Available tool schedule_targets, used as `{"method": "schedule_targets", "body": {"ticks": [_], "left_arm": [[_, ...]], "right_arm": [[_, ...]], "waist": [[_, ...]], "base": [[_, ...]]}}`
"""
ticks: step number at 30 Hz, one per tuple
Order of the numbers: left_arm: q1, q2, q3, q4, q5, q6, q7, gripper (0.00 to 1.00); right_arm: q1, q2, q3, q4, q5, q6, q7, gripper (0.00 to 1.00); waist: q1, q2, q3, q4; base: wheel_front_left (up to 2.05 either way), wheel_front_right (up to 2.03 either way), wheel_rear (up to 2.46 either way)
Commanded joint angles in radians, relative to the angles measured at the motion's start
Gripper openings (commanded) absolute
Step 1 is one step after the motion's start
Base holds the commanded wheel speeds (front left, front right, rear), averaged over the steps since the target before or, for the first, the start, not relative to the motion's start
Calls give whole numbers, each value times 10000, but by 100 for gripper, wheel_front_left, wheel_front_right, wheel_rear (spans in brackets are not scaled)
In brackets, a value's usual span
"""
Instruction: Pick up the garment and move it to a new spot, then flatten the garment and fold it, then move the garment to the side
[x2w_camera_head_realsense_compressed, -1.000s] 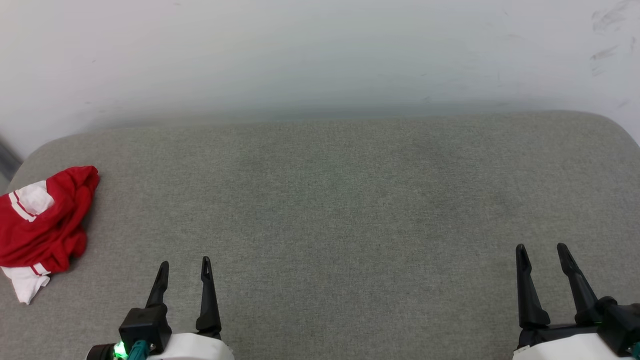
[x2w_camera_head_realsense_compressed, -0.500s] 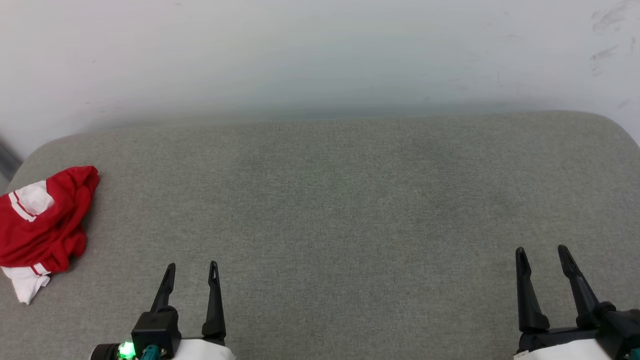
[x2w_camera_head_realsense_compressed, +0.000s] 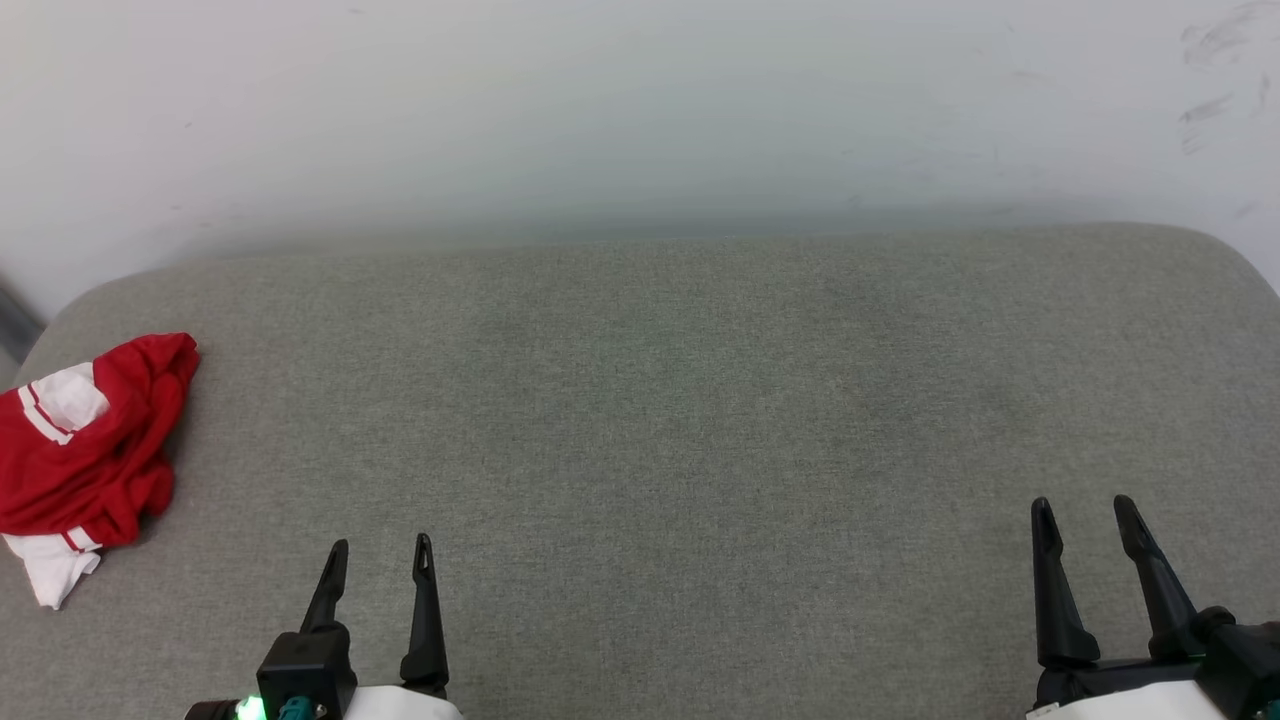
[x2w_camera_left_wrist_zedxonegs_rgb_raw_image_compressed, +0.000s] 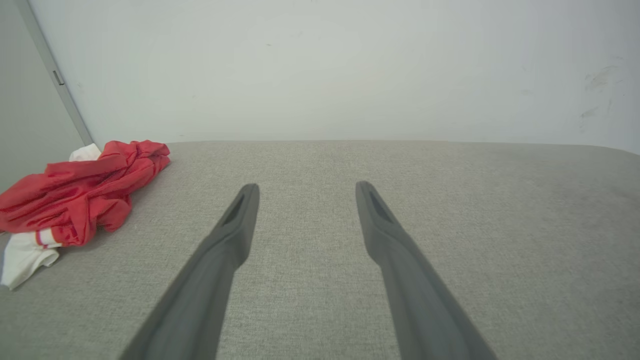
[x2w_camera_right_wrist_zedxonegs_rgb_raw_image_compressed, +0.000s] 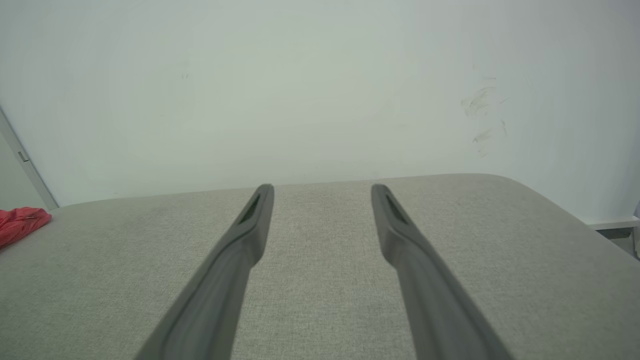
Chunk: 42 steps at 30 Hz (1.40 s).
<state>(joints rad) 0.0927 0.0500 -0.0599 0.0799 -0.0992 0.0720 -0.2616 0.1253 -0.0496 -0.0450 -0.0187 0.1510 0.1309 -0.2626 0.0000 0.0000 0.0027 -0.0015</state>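
The garment (x2w_camera_head_realsense_compressed: 85, 450) lies crumpled in a red heap with white sleeve parts and striped trim at the far left of the grey padded surface (x2w_camera_head_realsense_compressed: 680, 420). In the left wrist view the garment (x2w_camera_left_wrist_zedxonegs_rgb_raw_image_compressed: 80, 192) sits left of the fingers; a red edge of the garment (x2w_camera_right_wrist_zedxonegs_rgb_raw_image_compressed: 20, 222) shows at the left of the right wrist view. My left gripper (x2w_camera_head_realsense_compressed: 380, 548) stands open near the front edge, to the right of the heap and apart from it, nothing between its fingers. My right gripper (x2w_camera_head_realsense_compressed: 1085, 505) stands open at the lower right, far from the cloth.
A pale wall (x2w_camera_head_realsense_compressed: 640, 110) rises right behind the grey surface, with scuff marks at the upper right. The surface's corners are rounded. A grey vertical strip (x2w_camera_left_wrist_zedxonegs_rgb_raw_image_compressed: 52, 75) runs down the wall behind the heap.
My left gripper has drawn back toward the front edge, its fingertips lower in the head view. The right gripper has eased back slightly. The garment has not moved.
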Motion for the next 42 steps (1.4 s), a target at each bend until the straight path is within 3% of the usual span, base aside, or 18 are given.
{"method": "schedule_targets", "body": {"ticks": [1, 15, 42], "left_arm": [[27, 7, 7, 14, 10, 39, -52, 100], [-4, 8, 121, 67, -162, 114, -52, 100], [120, 6, 571, -158, -519, 394, -42, 100]], "right_arm": [[130, -12, 15, 25, 86, -3, -35, 100], [221, -10, 112, -79, -39, -3, -34, 100], [352, -9, 286, -398, -554, -3, -30, 100]], "waist": [[0, 0, -1, 2], [0, 0, -61, 474], [0, 0, -32, 3831]], "base": [[0, 0, 0], [0, 0, 0], [0, 0, 0]]}}
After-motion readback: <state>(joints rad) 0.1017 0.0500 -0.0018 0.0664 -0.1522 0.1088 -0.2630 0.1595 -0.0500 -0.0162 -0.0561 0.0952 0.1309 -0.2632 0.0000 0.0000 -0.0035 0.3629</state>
